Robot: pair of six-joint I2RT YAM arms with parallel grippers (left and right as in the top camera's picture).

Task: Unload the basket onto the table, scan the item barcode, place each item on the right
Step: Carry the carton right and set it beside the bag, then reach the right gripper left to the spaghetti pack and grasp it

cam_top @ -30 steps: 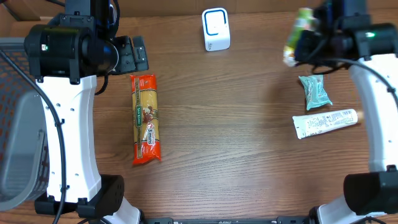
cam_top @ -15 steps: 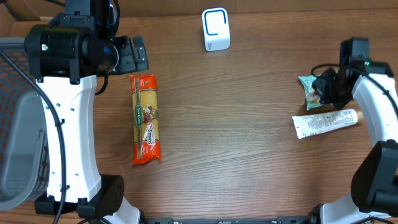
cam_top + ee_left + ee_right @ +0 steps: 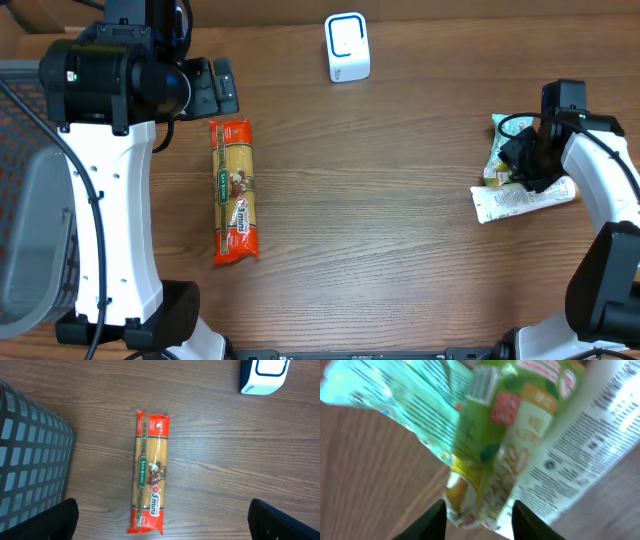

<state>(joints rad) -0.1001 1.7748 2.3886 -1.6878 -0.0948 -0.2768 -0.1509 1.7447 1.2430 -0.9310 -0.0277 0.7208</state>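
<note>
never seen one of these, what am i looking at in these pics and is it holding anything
Two robot arms at a wooden table. One picture looks down from above; the others come from a camera on each wrist. On the table lie a pasta packet, a white scanner, a teal packet and a white tube; a mesh basket stands left. The left claw hangs open, empty. The right claw straddles a green packet; whether it grips is unclear.
</note>
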